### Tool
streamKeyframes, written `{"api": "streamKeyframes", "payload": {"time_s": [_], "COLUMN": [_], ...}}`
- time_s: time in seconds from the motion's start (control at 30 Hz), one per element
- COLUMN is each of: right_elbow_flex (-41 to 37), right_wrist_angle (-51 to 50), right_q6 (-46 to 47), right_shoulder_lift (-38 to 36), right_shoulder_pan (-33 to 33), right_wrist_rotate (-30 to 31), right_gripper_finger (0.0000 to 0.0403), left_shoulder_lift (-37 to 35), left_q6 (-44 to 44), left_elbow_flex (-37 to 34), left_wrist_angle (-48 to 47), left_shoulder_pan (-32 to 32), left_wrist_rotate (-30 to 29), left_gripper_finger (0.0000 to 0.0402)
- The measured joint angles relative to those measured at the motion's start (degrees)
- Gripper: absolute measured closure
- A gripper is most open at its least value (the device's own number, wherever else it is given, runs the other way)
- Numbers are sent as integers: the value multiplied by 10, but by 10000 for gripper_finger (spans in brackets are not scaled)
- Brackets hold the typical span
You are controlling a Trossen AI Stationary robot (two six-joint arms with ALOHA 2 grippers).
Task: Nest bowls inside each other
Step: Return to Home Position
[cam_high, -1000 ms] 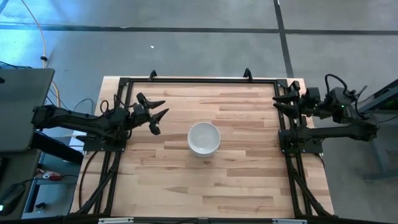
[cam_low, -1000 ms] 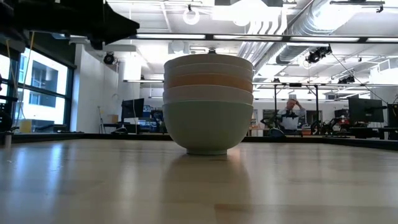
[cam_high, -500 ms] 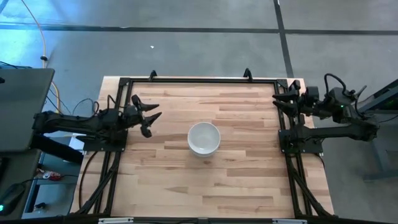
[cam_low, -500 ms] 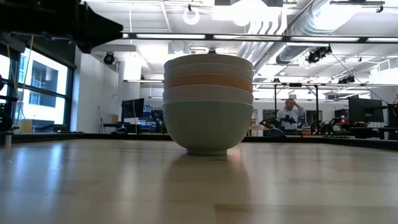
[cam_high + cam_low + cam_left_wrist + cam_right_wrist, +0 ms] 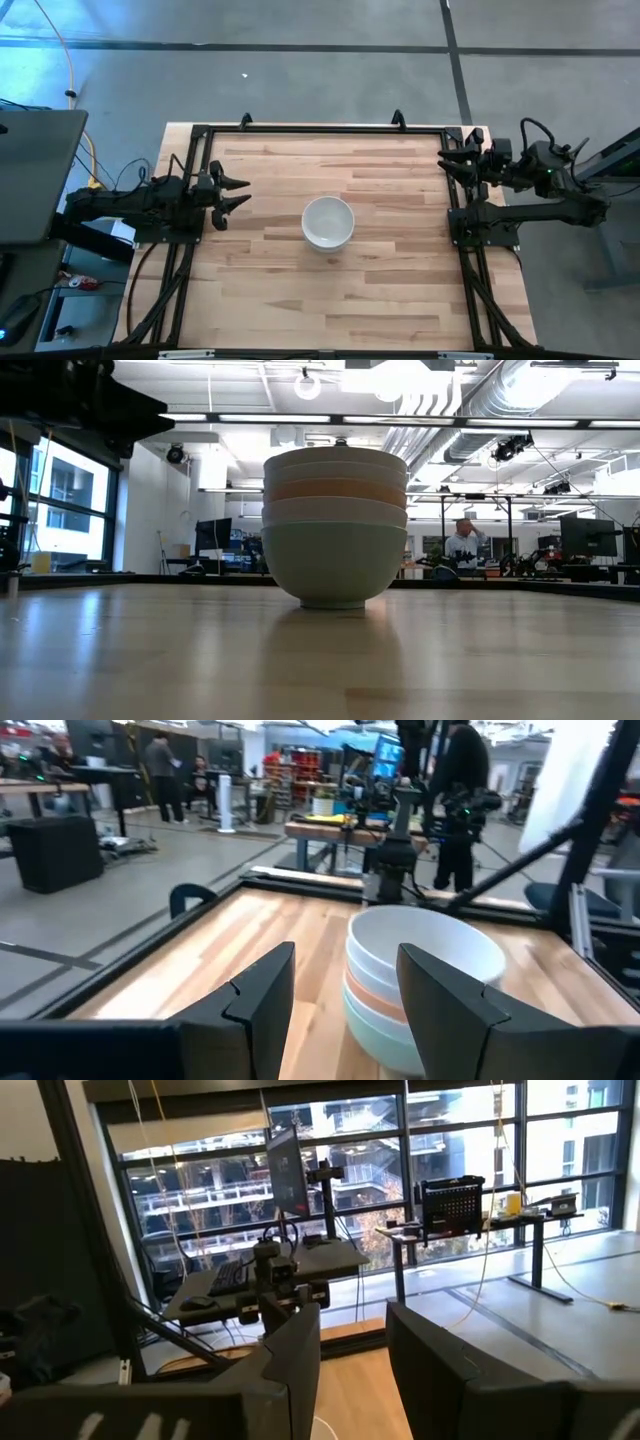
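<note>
The bowls [image 5: 328, 222] stand nested in one stack at the middle of the wooden table. The low view shows a mint green bowl [image 5: 334, 565] at the bottom, resting by its foot on the wood. Above it sit a white, a salmon-orange [image 5: 336, 490] and more white bowls. My left gripper [image 5: 232, 192] hovers open near the table's left edge, pointing level at the stack [image 5: 420, 980] from well short of it. My right gripper [image 5: 447, 163] waits open at the far right corner, raised above the table. Nothing is between either pair of fingers.
A black metal frame [image 5: 320, 130] runs along the table's far, left and right edges. Bare wood [image 5: 330, 300] lies around the stack on all sides. People [image 5: 462, 545] move about in the room beyond the table.
My left gripper has drawn back from the stack toward the table's left edge, sinking a little and rolling slightly, its fingers still open. The stack of bowls has stayed where it was.
</note>
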Motion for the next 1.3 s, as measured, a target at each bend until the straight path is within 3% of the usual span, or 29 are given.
{"api": "streamKeyframes", "payload": {"time_s": [0.33, 0.47, 0.67, 0.93, 1.3], "right_elbow_flex": [0, 0, 0, 0, 0], "right_wrist_angle": [-6, -5, -4, 22, 25], "right_q6": [10, 9, 9, 10, 10], "right_shoulder_lift": [5, 20, 51, 64, 60], "right_shoulder_pan": [0, 0, 0, 0, 0], "right_wrist_rotate": [1, 3, 4, 4, 1], "right_gripper_finger": [292, 292, 292, 292, 292], "left_shoulder_lift": [-66, -91, -101, -101, -101], "left_q6": [-19, -15, 10, -18, 20], "left_elbow_flex": [0, 0, -17, -103, -101], "left_wrist_angle": [-115, -121, -65, 63, 142], "left_shoulder_pan": [0, 0, 0, 0, 0], "left_wrist_rotate": [36, 46, 46, 57, 56], "left_gripper_finger": [236, 236, 236, 236, 236]}}
